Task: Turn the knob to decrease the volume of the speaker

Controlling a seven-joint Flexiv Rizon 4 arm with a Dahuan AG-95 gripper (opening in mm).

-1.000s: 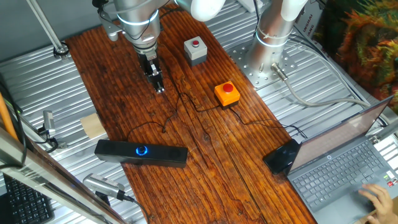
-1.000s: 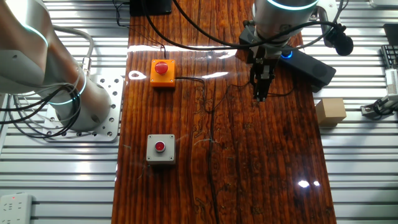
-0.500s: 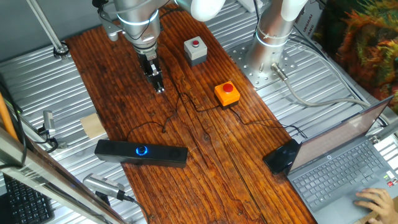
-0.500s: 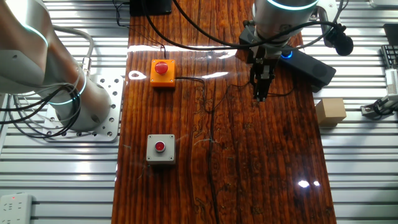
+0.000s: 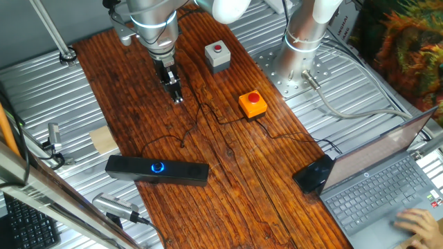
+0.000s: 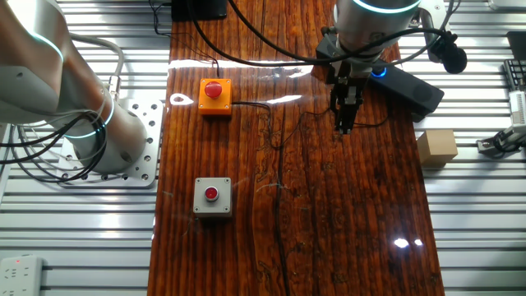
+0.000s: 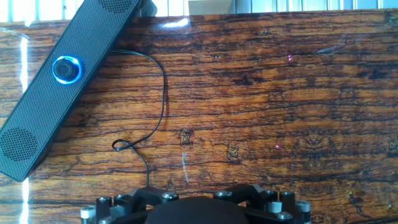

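Note:
The speaker (image 5: 156, 170) is a long black bar lying near the front left edge of the wooden table. Its knob (image 5: 158, 167) glows blue. In the other fixed view the speaker (image 6: 408, 88) lies behind the arm, with the knob (image 6: 378, 71) partly hidden by it. In the hand view the speaker (image 7: 62, 81) runs diagonally at the upper left, with the knob (image 7: 67, 68) in plain sight. My gripper (image 5: 178, 99) hangs over the table well away from the speaker, with its fingers together and nothing in them. It also shows in the other fixed view (image 6: 342, 127).
A grey box with a red button (image 5: 217, 55) and an orange box with a red button (image 5: 252, 104) stand on the table. A thin black cable (image 5: 185, 131) runs across the wood. A black glossy device (image 5: 313, 174) and a laptop (image 5: 381, 183) sit at the right. A cardboard block (image 5: 104, 140) lies left.
The arm and the speaker have not moved. Only a person's hand at the laptop has shifted slightly.

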